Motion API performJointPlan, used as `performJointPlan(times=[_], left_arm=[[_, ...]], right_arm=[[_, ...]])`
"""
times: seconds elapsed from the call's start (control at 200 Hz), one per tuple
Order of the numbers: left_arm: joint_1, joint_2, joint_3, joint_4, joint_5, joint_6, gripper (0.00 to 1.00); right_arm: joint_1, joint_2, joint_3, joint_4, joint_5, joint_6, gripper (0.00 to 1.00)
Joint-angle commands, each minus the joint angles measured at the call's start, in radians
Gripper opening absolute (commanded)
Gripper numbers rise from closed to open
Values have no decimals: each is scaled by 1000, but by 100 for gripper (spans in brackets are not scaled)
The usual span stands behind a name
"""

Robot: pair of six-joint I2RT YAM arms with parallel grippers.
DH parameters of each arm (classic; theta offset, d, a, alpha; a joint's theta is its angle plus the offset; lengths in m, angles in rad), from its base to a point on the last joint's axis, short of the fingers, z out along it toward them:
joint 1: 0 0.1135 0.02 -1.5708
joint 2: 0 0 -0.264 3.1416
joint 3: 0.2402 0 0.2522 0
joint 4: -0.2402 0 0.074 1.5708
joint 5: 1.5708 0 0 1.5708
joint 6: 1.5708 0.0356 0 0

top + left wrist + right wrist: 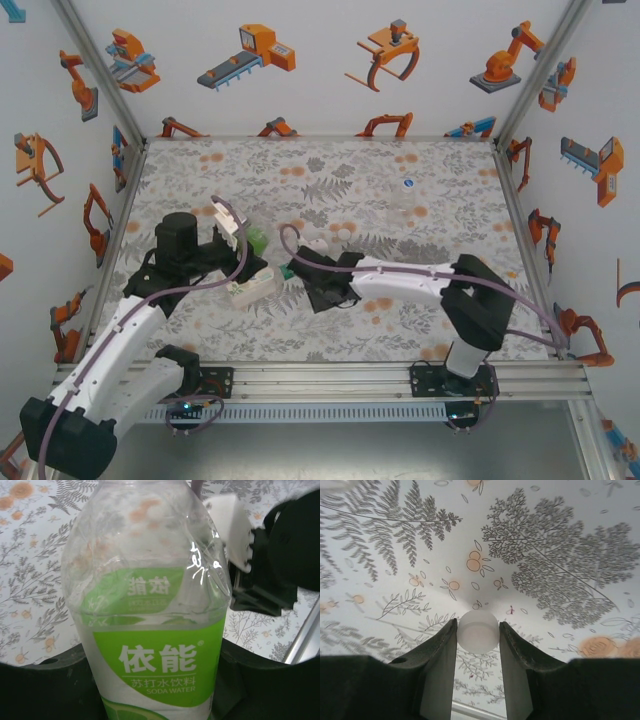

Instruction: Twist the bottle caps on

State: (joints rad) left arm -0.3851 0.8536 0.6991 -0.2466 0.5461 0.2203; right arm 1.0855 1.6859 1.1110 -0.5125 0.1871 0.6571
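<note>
Fern-print table [400, 330], with the capping seemingly just getting started.
Nearest, the left gripper [157, 690] is clenching the labelled bottle [150, 605]. Just right of it, the right gripper [478, 647] is pinching a whitish cap [478, 630], apparently not threaded on yet. Far right, a blue cap [410, 184] is lying loose.

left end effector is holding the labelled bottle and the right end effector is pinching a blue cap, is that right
Not quite. The cap pinched in the right end effector is whitish, not blue, as the right wrist view shows. The rest stands: the left end effector is holding the labelled bottle.
</note>
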Motion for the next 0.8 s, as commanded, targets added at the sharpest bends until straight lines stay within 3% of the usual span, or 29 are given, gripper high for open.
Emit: performJointPlan(times=[0.0, 0.305, 0.586, 0.796], left_arm=[[-14, -1, 22, 23, 72, 27, 0], [-149, 31, 60, 9, 47, 52, 0], [-326, 80, 142, -73, 110, 215, 0], [-430, 161, 253, -205, 137, 300, 0]], right_arm=[[-38, -129, -27, -18, -21, -40, 23], [-180, -496, -91, 7, -149, -159, 20], [-187, -778, -82, 90, -246, -437, 17], [-187, -865, -31, 90, -520, -652, 17]])
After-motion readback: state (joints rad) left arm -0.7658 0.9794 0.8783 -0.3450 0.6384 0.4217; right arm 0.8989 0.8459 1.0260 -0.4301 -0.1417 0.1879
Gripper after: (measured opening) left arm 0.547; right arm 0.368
